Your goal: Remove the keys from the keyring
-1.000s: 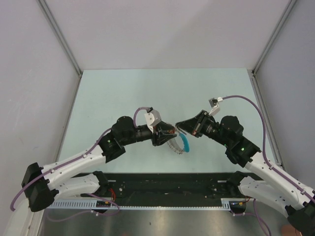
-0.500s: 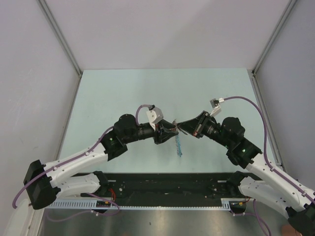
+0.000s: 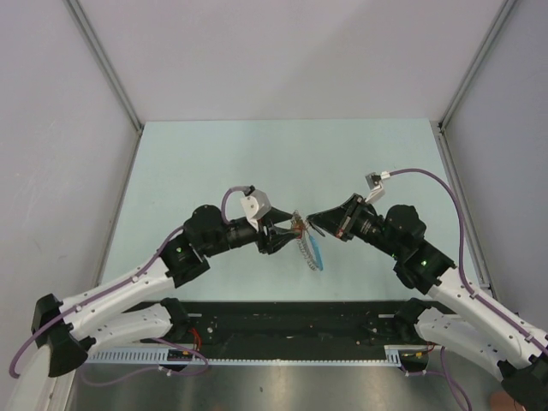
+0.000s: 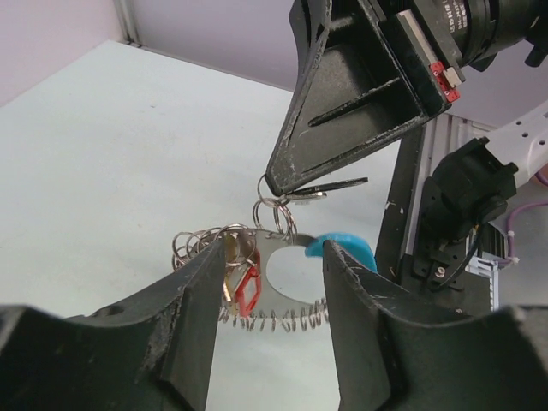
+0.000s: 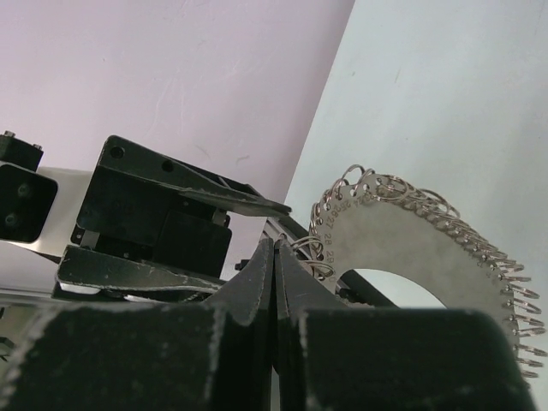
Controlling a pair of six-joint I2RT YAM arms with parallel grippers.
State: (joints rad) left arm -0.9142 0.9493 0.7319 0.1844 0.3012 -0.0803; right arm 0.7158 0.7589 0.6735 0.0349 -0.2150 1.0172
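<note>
Above the worktop (image 3: 214, 163), the right claw (image 4: 276, 181) pinches shut on what seems the dark key (image 4: 332, 184), keyring (image 4: 270, 247) dangling below. The half-open left claw (image 3: 289, 231) holds nothing, fingers (image 4: 184, 325) flanking it.

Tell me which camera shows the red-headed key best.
Left wrist view: the red-headed key hangs close to the lens, outline clear, on the keyring. The top view gives at most a tiny reddish speck; the right wrist view shows the ring's disc but no red key.
</note>
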